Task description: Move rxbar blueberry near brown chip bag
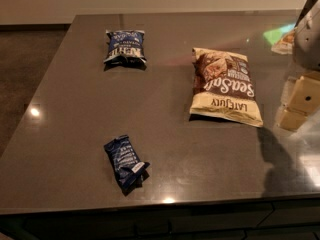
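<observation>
Small navy-blue rxbar blueberry wrapper (126, 163) is lying near the front edge of the grey counter (65, 114), long axis running far-left to near-right. Tan end effector (298, 108) is hanging at right, touching no package; its opening cannot be told. Large brown chip bag (225, 86) is lying beyond.

Navy rxbar blueberry (126, 163), white label; brown chip bag (226, 86), cream band; cream-yellow gripper (298, 106) at right edge; grey table (75, 109).

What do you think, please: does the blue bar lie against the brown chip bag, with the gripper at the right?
Not against: the camera view shows the blue bar apart from the brown chip bag; the gripper is at the right.
</observation>
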### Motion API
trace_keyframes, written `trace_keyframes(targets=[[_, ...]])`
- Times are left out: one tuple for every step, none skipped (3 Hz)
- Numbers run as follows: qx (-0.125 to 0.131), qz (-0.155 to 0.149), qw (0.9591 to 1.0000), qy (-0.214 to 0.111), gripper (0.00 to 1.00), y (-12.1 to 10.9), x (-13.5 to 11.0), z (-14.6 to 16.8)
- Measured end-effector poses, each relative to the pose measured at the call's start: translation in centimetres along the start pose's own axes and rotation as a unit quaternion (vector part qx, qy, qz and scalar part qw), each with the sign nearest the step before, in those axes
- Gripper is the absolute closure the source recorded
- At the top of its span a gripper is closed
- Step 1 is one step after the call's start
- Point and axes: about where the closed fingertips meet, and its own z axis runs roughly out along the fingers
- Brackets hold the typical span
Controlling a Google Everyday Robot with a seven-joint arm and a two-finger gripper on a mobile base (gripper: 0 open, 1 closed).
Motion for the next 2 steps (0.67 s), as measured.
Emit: trace_keyframes(targets=[[0.0,0.0,1.0,0.0,0.0,0.0,0.0,0.0],[-0.006,-0.026,0.9996,-0.007,0.0,-0.1,-1.5,0.1]])
